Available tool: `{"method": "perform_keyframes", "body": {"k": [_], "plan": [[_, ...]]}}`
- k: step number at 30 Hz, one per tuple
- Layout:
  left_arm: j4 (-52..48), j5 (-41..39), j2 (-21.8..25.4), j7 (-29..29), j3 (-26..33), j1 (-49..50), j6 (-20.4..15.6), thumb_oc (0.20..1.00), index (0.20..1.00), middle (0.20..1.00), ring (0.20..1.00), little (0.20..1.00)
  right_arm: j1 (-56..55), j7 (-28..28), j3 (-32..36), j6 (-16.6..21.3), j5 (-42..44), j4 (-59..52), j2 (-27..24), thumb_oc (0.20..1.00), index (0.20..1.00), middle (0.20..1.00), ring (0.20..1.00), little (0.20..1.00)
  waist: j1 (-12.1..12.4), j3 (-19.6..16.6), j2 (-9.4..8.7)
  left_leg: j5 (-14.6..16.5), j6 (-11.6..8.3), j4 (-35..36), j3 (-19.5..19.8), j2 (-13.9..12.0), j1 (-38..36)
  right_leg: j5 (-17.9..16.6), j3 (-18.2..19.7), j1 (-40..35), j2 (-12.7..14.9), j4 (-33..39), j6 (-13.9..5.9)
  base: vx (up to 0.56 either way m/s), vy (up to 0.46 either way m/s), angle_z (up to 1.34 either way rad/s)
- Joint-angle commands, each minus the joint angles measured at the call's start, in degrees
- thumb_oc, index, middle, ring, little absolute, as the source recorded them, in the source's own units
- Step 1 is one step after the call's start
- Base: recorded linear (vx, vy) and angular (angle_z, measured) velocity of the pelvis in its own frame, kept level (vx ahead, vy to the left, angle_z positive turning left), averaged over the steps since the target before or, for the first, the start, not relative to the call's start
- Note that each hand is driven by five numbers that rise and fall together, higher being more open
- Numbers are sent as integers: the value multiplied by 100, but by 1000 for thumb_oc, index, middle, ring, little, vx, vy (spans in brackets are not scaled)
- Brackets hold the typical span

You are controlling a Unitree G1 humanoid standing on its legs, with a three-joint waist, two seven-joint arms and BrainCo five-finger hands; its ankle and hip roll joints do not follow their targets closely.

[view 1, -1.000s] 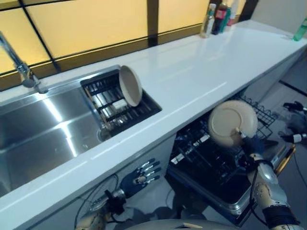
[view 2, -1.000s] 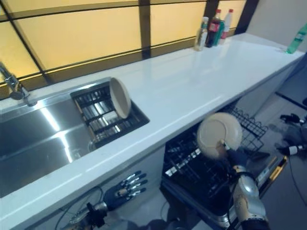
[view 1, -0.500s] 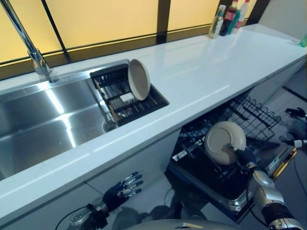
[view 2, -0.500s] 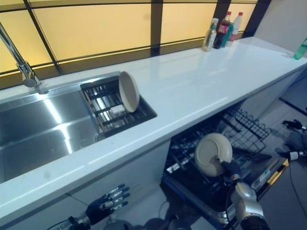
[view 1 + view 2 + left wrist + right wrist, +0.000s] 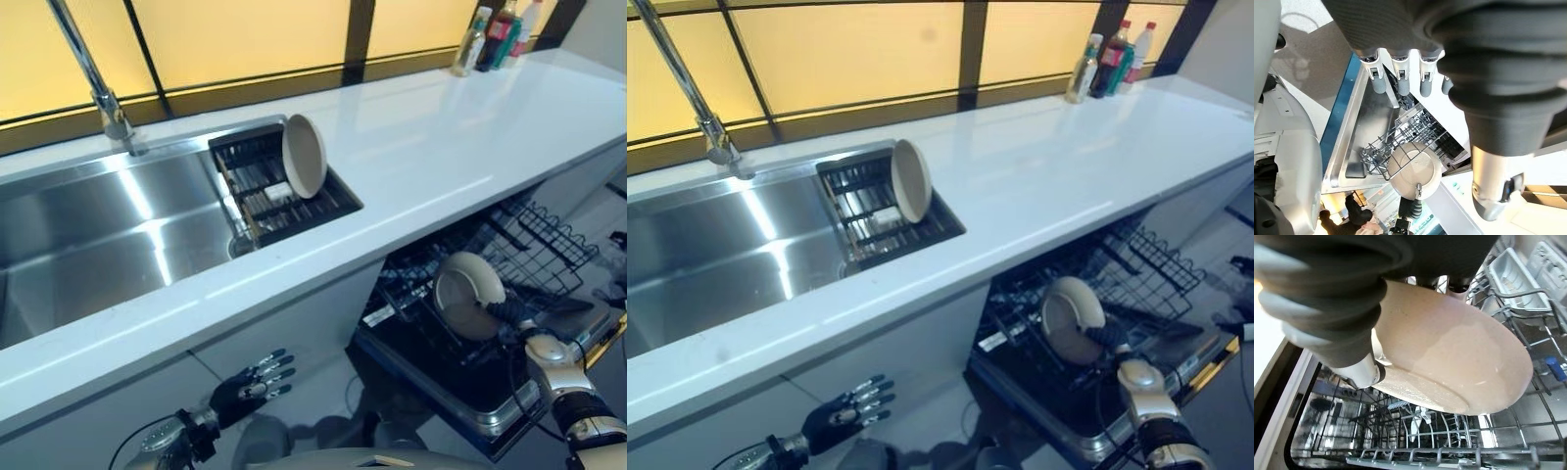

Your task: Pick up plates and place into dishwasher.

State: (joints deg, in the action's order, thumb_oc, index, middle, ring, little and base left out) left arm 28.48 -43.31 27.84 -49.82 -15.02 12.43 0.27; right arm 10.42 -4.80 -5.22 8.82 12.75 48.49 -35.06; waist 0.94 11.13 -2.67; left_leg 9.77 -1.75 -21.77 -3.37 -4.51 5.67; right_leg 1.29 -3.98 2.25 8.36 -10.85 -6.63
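The dishwasher rack [image 5: 549, 245] stands pulled out below the counter [image 5: 431, 157], its wire tines upright and close together, leaving narrow slots. The right hand [image 5: 505, 315] pinches a beige plate [image 5: 468, 294] on edge among those tines, so the plate blocks the rack's middle. The counter's front edge overhangs the rack's inner part and closes it from above; its outer end lies open. The left hand [image 5: 245, 387], fingers straight, hangs low before the cabinet front with open floor around it. Up in the sink [image 5: 88, 245], a second plate [image 5: 305, 155] leans on the drainer [image 5: 265, 191]
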Motion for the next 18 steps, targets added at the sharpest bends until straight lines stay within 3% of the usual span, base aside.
{"method": "perform_keyframes", "body": {"k": [1, 10, 18], "plan": [[-538, -18, 212, -244, -136, -139, 24, 1000, 1000, 1000, 1000, 1000, 671, 149, -162, 184, -504, 768, -480, 200, 200, 200, 200, 200, 191, 64, 119, -36, 357, 543, -200, -10, -227, -581, -132, 391, 302, -316, -421, -13, -26, 6], [-599, -110, 280, -226, -327, -326, 105, 1000, 1000, 1000, 1000, 1000, 1008, 416, -371, -195, -915, 1632, -263, 200, 200, 200, 200, 200, 325, 112, 171, -40, 365, 421, -183, -42, -137, -583, -204, 353, 338, -317, -410, 13, -24, 4], [-763, -315, 298, -163, -410, -476, 239, 1000, 1000, 1000, 1000, 1000, 1186, 870, -296, -439, -538, 1905, -48, 200, 200, 200, 200, 200, 409, 167, 288, -54, 348, 279, -123, -55, 7, -504, -254, 312, 339, -342, -345, 1, -8, 7]]}}
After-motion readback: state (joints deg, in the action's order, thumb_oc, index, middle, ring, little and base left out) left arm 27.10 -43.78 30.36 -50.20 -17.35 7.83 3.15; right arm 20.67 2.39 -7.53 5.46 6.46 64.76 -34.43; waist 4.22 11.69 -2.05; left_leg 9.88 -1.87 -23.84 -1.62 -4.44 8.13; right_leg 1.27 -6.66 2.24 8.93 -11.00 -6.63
